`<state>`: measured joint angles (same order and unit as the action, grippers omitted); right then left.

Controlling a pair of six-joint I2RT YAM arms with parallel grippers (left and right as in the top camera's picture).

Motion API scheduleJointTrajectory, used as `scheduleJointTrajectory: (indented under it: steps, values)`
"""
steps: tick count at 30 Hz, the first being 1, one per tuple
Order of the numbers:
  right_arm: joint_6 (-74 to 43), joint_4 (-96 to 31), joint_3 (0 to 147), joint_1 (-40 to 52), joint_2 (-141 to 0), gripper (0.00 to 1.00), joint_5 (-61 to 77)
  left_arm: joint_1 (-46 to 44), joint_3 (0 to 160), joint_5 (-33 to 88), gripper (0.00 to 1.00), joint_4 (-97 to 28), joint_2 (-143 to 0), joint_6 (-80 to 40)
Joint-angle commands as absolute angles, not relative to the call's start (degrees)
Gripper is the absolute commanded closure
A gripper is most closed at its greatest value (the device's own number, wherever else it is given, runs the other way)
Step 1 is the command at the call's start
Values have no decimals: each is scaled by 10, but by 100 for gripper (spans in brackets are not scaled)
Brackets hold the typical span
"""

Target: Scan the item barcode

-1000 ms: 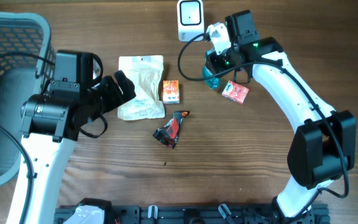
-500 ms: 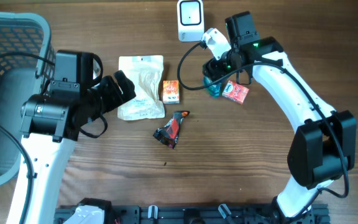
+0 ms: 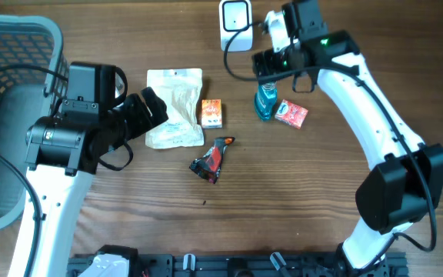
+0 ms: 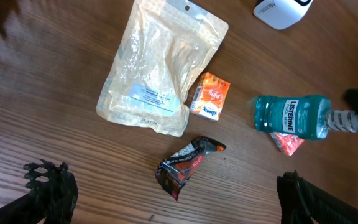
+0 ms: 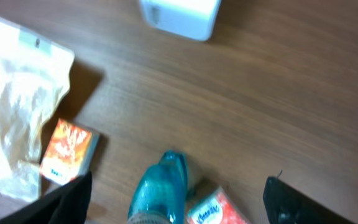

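Note:
A teal mouthwash bottle (image 3: 265, 101) stands upright on the wooden table beside a red tissue pack (image 3: 291, 113). It also shows in the left wrist view as the bottle (image 4: 291, 116) and from above in the right wrist view as the bottle (image 5: 163, 190). The white scanner (image 3: 236, 15) sits at the far edge. My right gripper (image 3: 277, 68) hovers open above the bottle, between it and the scanner (image 5: 180, 15), touching nothing. My left gripper (image 3: 151, 111) is open by the pale pouch (image 3: 174, 108), with nothing between its fingers (image 4: 51, 186).
An orange tissue pack (image 3: 211, 113) lies right of the pouch. A dark red wrapper (image 3: 212, 158) lies nearer the front. A grey mesh basket (image 3: 6, 46) fills the far left. The right arm's own cable loops beside its gripper.
My right gripper has opened, let go of the teal bottle and pulled up and back toward the scanner. The bottle stays standing by the red pack. The left arm has not moved.

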<state>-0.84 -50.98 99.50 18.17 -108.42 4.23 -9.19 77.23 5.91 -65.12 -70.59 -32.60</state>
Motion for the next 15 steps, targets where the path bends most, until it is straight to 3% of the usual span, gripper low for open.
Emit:
scheduleJointTrajectory:
  steps: [1,7,11,15]
  values:
    - [-158,-563,1053,179,-1067,9,-13,-89,777,66,0,-650,-705,-317]
    - [-310,-640,1060,179,-1018,0,-13,-89,777,66,0,-650,-705,-317]
    - [-413,-707,1058,180,-1010,0,10,-89,777,66,0,-650,-705,-317]
    - [-441,-683,1025,180,-1010,0,73,-89,777,66,0,-650,-705,-317]
